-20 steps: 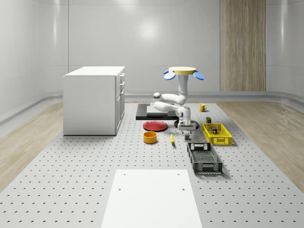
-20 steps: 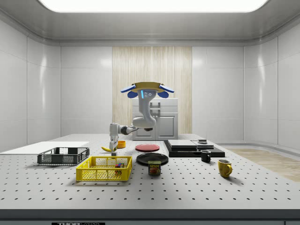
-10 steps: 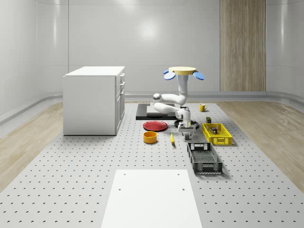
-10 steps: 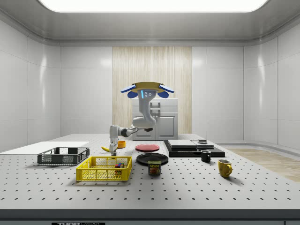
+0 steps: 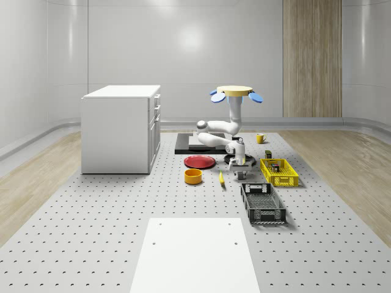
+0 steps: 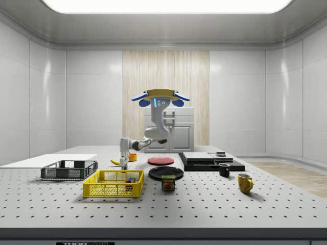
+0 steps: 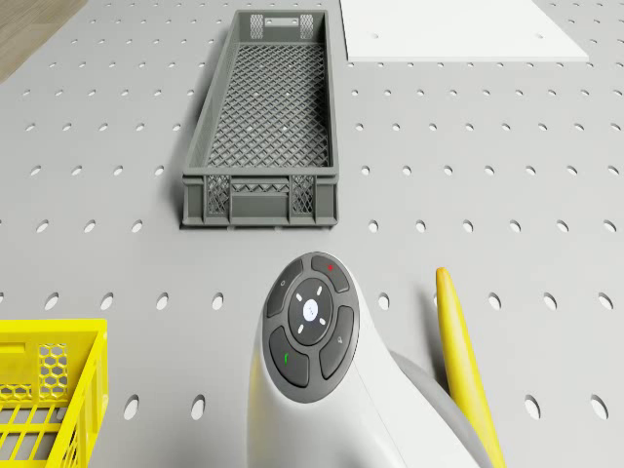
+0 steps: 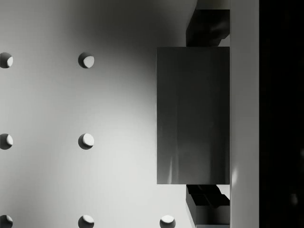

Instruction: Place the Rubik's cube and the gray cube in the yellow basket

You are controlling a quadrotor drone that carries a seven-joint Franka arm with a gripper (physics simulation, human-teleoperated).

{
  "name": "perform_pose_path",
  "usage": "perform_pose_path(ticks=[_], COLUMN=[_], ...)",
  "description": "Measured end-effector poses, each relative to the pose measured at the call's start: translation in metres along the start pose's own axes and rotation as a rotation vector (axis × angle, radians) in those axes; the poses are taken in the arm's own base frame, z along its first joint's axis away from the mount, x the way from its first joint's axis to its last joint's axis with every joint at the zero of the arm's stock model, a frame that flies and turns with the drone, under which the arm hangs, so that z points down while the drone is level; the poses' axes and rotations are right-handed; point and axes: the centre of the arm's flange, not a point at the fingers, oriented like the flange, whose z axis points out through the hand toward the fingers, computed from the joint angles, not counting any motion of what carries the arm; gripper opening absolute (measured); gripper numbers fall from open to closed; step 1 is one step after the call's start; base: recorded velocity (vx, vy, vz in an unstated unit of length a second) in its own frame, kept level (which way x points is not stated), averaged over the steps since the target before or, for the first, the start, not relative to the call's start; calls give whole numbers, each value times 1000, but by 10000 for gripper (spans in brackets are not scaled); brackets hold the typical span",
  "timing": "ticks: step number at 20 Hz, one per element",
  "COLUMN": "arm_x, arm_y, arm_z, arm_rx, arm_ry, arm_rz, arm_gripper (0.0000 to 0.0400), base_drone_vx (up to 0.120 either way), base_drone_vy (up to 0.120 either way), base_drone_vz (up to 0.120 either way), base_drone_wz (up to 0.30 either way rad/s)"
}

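End effector (image 5: 239, 173) hangs low at the table (image 5: 110, 226), pointing straight down. In the wrist view its two dark fingers (image 8: 209, 26) are apart w/ the gray cube (image 8: 193, 115) between them, one finger at each of two opposite sides. Can't tell whether they press on it. The cube sits flat on the perforated table.

In the whole-scene view the end effector is between a banana (image 5: 221, 177) and the yellow basket (image 5: 266, 171), just beyond the far end of a dark gray crate (image 5: 245, 198). A small multicoloured item, the Rubik's cube (image 6: 131, 180), lies inside the basket.

White arm bends up from the end effector to the drone (image 5: 236, 91), which hovers well above the table, approx. over a black plate (image 6: 166, 172) and behind the basket.

Further out in the whole-scene view: orange bowl (image 5: 193, 176) and red plate (image 5: 200, 162) to the left of the banana, white cabinet (image 5: 120, 128) at far left, white sheet (image 5: 192, 253) nearest the camera. In the side view, a tin can (image 6: 168, 182) stands just right of the basket.
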Motion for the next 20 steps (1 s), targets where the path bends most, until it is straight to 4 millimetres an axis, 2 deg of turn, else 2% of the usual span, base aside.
perform_pose_path(ticks=[1, 4, 7, 16, 20], arm_x=[0, 0, 0, -1, -1], arm_y=[0, 0, 0, 1, 1], arm_z=[0, 1, 1, 1, -9], arm_rx=[0, 0, 0, 0, 0], arm_ry=[0, 0, 0, 0, 0], arm_rz=[0, 0, 0, 0, 0], arm_gripper=[388, 315, 281, 253, 251], base_drone_vx=[0, 0, 0, 0, 0], base_drone_vy=[0, 0, 0, 0, 0], base_drone_vz=[0, 0, 0, 0, 20], base_drone_wz=[0, 0, 0, 0, 0])
